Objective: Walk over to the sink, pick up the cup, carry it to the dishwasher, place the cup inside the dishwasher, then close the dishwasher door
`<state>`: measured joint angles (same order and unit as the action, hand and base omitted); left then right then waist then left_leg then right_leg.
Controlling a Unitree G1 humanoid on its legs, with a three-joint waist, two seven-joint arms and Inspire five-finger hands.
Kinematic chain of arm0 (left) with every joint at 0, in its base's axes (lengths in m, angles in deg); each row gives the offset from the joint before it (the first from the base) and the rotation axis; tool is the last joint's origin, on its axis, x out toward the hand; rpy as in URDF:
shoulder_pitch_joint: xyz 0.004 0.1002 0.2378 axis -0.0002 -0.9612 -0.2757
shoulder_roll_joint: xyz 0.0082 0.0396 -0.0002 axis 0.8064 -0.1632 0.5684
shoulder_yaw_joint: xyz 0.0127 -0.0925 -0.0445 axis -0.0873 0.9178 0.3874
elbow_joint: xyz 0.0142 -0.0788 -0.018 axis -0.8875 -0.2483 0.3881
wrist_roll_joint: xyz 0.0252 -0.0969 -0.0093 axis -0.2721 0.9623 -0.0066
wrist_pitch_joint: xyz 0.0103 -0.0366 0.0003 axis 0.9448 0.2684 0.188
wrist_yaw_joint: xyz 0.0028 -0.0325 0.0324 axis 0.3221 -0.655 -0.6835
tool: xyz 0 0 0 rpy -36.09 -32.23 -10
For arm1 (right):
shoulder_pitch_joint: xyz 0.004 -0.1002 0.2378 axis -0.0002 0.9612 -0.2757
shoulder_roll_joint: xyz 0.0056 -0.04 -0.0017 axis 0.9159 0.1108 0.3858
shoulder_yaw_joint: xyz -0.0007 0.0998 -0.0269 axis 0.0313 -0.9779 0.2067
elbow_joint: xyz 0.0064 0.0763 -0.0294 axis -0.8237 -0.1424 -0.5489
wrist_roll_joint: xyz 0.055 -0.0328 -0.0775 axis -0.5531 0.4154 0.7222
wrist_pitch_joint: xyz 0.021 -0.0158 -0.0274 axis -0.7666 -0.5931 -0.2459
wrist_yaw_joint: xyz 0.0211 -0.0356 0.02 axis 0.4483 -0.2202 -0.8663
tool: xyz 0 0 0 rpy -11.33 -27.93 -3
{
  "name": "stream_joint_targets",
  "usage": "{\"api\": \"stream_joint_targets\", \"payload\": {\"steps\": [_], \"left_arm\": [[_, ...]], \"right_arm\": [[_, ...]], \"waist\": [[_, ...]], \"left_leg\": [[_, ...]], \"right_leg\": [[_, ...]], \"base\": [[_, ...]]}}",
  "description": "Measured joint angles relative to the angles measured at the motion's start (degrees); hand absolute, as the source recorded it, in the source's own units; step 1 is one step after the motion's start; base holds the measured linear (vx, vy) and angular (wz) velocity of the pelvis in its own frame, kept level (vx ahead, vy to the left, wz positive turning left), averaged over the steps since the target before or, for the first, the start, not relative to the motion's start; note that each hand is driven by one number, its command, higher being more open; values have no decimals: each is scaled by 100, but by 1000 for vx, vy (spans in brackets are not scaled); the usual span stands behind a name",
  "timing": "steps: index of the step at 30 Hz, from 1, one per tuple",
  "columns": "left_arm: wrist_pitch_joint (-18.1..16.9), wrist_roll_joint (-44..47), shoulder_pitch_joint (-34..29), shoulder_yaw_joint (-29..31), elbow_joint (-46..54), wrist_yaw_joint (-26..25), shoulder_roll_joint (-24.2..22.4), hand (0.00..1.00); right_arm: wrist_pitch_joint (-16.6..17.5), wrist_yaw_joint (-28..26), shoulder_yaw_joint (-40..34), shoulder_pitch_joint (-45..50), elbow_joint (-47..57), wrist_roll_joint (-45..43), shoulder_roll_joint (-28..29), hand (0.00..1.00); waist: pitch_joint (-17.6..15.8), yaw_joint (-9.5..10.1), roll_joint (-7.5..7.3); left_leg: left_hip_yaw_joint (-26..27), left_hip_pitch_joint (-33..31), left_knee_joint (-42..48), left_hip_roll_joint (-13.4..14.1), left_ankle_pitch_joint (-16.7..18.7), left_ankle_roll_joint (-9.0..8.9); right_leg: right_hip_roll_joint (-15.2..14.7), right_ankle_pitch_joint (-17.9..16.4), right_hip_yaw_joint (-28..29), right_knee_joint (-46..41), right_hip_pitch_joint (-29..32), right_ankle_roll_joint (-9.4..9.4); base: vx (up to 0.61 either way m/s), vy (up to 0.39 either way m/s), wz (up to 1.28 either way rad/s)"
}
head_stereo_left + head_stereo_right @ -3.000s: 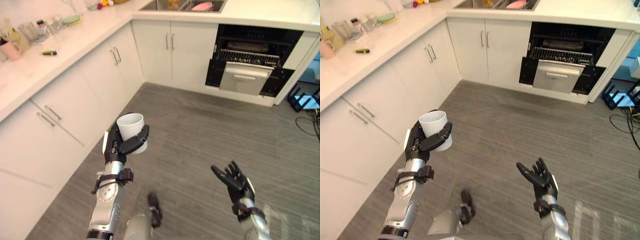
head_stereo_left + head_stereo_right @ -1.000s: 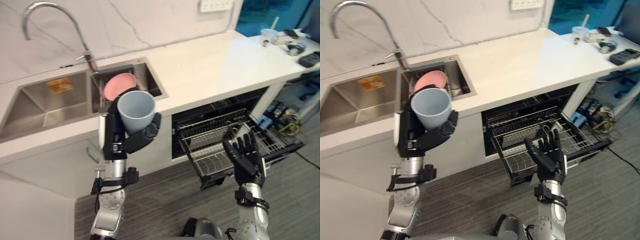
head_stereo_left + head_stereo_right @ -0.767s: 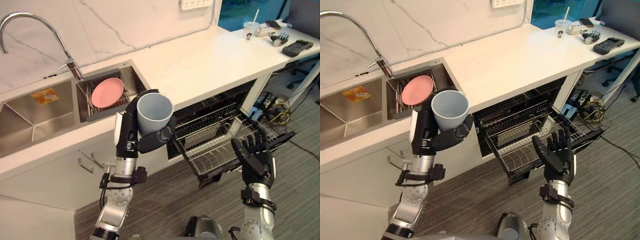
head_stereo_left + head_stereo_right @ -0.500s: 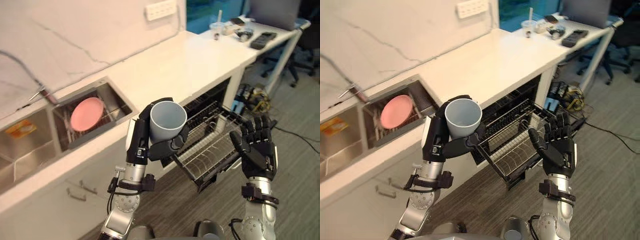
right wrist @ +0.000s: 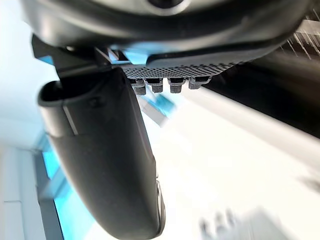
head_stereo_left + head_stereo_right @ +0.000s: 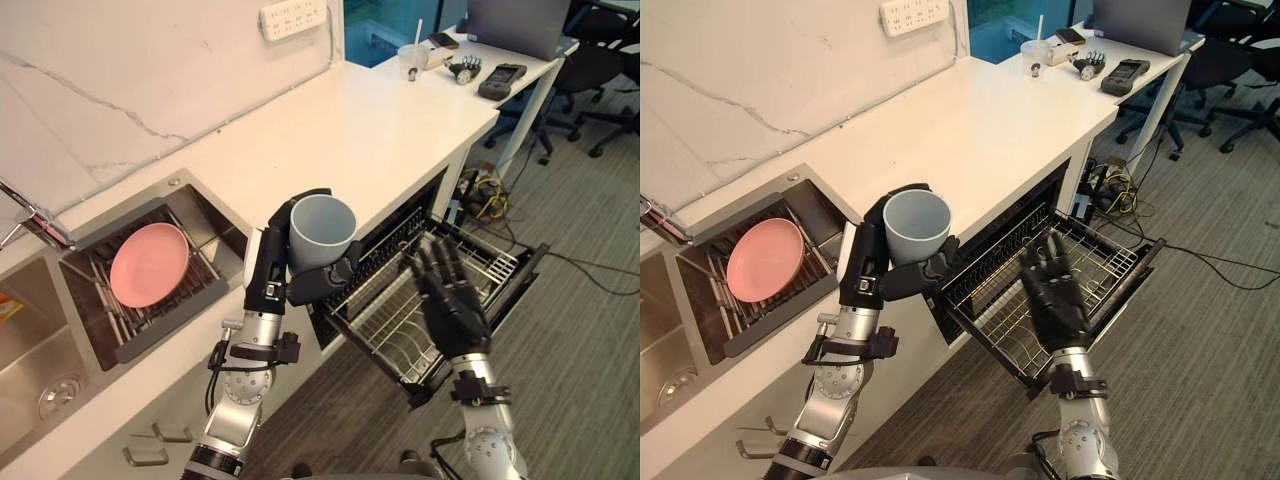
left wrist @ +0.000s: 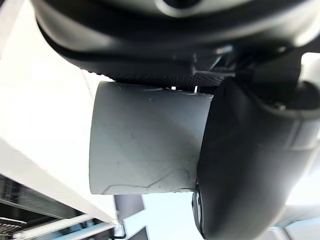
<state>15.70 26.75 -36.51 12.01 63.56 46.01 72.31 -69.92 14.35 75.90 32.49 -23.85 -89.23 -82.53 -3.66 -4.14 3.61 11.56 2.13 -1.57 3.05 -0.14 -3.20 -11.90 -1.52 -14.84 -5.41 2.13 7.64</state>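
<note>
A white, grey-veined wall [image 6: 120, 70] carrying a white socket strip [image 6: 293, 17] spans 10 to 12 o'clock above a long white countertop [image 6: 370, 120]. At 1 o'clock a white desk [image 6: 535, 68] stands by a blue-tinted pane [image 6: 372, 28], with black office chairs [image 6: 1215, 70] at 2 o'clock. Grey wood-grain flooring [image 6: 580, 340] covers 3 to 5 o'clock, and white cabinet fronts [image 6: 730, 440] sit at 7 o'clock.

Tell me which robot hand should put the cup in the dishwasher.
Right. The left robot hand holds the cup beside the pulled-out dishwasher rack; the right robot hand hovers open and empty over it.
</note>
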Motion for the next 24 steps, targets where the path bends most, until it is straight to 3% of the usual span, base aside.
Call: {"api": "stream_joint_targets", "payload": {"steps": [5, 11, 16, 24], "left_arm": [[195, -210, 29, -1, -426, -343, 86, 0], [283, -715, 147, -34, -594, -439, 173, 0], [462, -1014, 451, -368, -612, -428, 288, 0], [679, -1005, 717, -548, -831, -424, 420, 0]], "right_arm": [[-437, -547, 133, -52, 36, -134, -32, 100], [-571, -624, 146, -116, 257, -327, -252, 100], [-251, -238, 222, -379, 404, 707, -553, 100], [-217, 462, 542, -636, 516, 1758, -884, 100]], "waist": [[31, 26, -129], [39, 17, -190], [75, 10, -256], [92, 4, -322]], "left_leg": [[118, -3, 43, 16, 10, 14], [204, -4, 59, 95, 25, 38], [223, -4, 25, 158, -29, -7], [204, -15, 17, 159, -40, -14]], "right_leg": [[57, 332, 75, 503, -162, -47], [192, 566, 149, 826, -225, -132], [292, 692, 158, 1021, -293, -180], [316, 702, 135, 1021, -315, -177]], "base": [[-75, 20, -13], [-105, -30, -11], [-37, -39, -3], [-12, -4, 1]]}}
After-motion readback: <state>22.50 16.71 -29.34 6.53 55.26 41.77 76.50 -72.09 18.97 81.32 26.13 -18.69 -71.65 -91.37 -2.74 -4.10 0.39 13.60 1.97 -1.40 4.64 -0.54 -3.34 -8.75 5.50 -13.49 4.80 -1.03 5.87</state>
